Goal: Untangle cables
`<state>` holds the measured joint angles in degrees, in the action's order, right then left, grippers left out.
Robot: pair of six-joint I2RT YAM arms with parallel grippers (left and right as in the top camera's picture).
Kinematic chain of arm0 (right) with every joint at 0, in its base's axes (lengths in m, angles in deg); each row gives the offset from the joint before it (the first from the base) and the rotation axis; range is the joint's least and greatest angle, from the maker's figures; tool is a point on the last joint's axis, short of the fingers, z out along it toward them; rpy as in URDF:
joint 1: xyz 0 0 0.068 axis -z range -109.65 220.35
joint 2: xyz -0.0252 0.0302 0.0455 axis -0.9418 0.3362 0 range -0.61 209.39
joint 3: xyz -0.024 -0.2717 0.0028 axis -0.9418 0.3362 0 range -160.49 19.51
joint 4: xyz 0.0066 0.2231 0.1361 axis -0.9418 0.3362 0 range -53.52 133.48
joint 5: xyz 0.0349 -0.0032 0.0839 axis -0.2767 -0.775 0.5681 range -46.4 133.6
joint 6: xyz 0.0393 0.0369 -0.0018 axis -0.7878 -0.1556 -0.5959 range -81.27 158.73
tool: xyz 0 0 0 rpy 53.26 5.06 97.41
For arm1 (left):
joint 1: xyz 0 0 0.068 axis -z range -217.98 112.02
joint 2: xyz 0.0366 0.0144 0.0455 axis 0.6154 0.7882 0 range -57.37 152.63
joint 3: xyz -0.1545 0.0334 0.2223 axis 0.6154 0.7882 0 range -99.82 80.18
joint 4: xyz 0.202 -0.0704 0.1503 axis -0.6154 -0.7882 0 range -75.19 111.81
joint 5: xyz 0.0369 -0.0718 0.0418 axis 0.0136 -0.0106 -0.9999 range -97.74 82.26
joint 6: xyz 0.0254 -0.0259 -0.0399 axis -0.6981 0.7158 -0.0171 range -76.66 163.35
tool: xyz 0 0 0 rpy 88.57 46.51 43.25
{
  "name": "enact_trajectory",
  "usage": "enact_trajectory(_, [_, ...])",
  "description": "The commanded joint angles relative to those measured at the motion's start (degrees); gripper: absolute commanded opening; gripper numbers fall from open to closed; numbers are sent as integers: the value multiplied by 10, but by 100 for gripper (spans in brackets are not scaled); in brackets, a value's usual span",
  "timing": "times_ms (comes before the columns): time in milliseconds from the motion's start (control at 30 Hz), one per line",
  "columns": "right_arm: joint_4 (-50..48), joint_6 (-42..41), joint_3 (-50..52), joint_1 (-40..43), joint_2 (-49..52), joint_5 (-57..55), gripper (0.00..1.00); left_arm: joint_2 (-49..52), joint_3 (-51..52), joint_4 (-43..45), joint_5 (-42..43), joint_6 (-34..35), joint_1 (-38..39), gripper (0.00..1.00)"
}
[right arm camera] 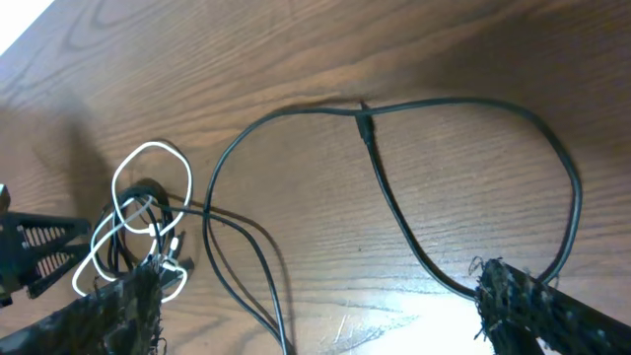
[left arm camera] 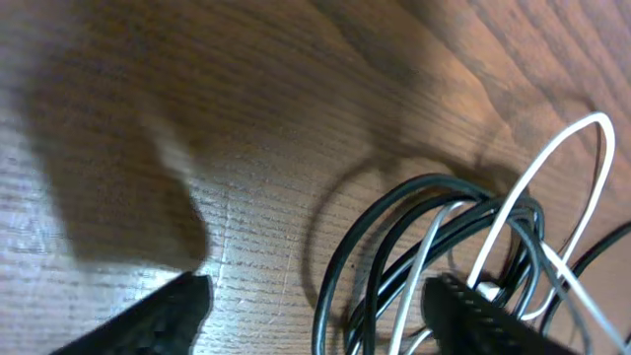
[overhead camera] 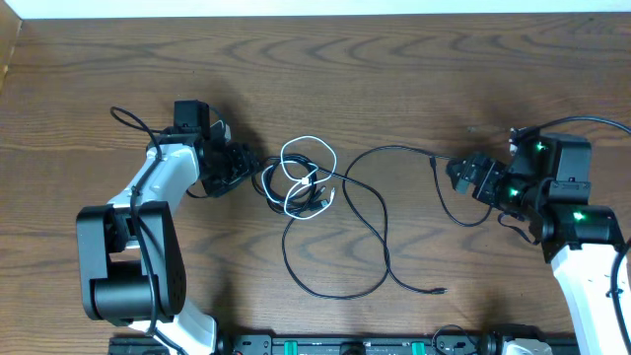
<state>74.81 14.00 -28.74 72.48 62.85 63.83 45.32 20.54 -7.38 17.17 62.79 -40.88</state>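
Left wrist view: the left gripper (left arm camera: 317, 291) has its jaws well apart and pinches nothing. One finger (left arm camera: 473, 316) lies against the bundle (left arm camera: 463, 232), where the black cable (left arm camera: 439, 187) and the white cable (left arm camera: 552, 161) cross.
Right wrist view: the right gripper (right arm camera: 315, 276) is spread fully wide and holds nothing. A loop of the black cable passes just beside one fingertip (right arm camera: 503, 286), a small plug (right arm camera: 367, 123) lies beyond it, and the bundle is farther off at the left.
Overhead view: the bundle lies near the middle of the table (overhead camera: 394, 79), just beside the left gripper. The black cable runs from it toward the right gripper and toward the front edge.
Risk: if the left jaws close here, I judge they may take both cables together, and pulling would then tighten the tangle. The right fingers may also miss so thin a cable lying flat.
Only in left wrist view: how the strands overlap inside the bundle.
Only in overhead view: both arms and the whole run of cable at once.
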Motion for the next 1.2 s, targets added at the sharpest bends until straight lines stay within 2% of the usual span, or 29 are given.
enact_trajectory(0, [1, 13, -3, -3, 3, 11, 99, 4, 3, -3, -10, -2, -2, 86])
enact_trajectory(33, [1, 12, -3, -3, 3, 9, 99, 4, 3, -3, -10, -2, -3, 93])
enact_trajectory(67, [1, 12, -3, -3, 3, 9, 99, 4, 3, -3, -10, -2, -3, 95])
enact_trajectory(1167, [1, 12, -3, -3, 3, 9, 99, 4, 3, 1, -10, -2, -3, 97])
